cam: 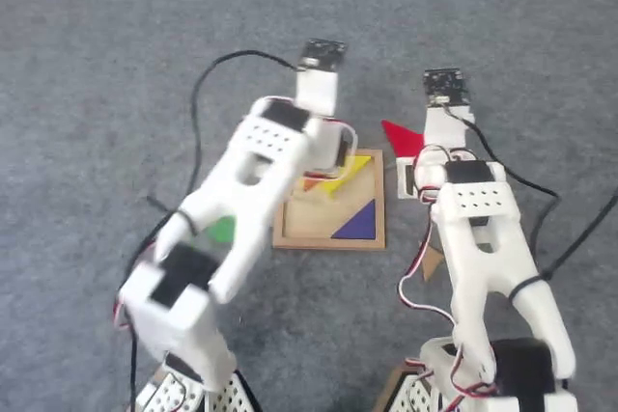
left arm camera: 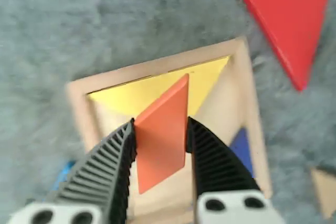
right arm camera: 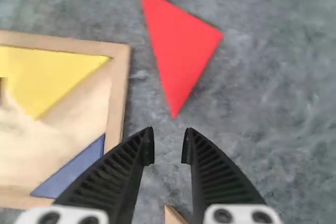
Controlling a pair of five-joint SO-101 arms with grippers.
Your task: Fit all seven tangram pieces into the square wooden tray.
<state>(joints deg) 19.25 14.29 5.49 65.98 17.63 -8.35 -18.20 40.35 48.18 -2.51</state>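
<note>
The left hand (left arm camera: 160,124) is closed on the orange piece (left arm camera: 163,140), gripping it by its two long edges above the square wooden tray (left arm camera: 77,100). The far corner of the piece overlaps the yellow triangle (left arm camera: 152,85), which lies along one wall of the tray. A blue triangle (cam: 357,222) is seated in the opposite corner. The right hand (right arm camera: 168,137) is slightly parted and empty, hovering over the grey surface (cam: 97,94) just beside the tray. The red triangle (right arm camera: 178,45) and a green piece (cam: 222,229) lie outside the tray.

Hazards:
- If released as held, the orange piece may come to rest on top of the yellow triangle instead of flat on the tray floor.
- Downward pressure against that overlap may twist the piece between the pads or shift the tray.

No legible writing is visible on the pieces or the tray
</note>
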